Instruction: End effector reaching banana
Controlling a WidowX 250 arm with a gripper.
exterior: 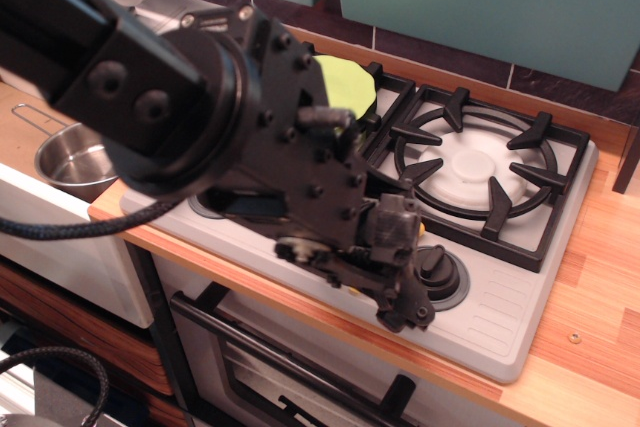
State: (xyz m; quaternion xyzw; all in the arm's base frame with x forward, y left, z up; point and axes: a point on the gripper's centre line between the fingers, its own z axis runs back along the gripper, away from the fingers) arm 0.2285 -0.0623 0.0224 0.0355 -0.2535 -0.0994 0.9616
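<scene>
One of nearly every kind on show, and no more than that.

One black end effector (405,312), one lime-green plate (345,87), one steel pot (65,162) off the desk's left edge, one stove knob (437,272) in view, one round burner (478,162) with its black grate toward the far right corner, one oven handle (300,372) under the near edge. One banana can be counted, mostly hidden; the arm covers the stove's front.

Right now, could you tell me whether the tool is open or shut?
Cannot tell: the tool faces down over the stove's front edge, and its own dark body hides the jaws.
</scene>
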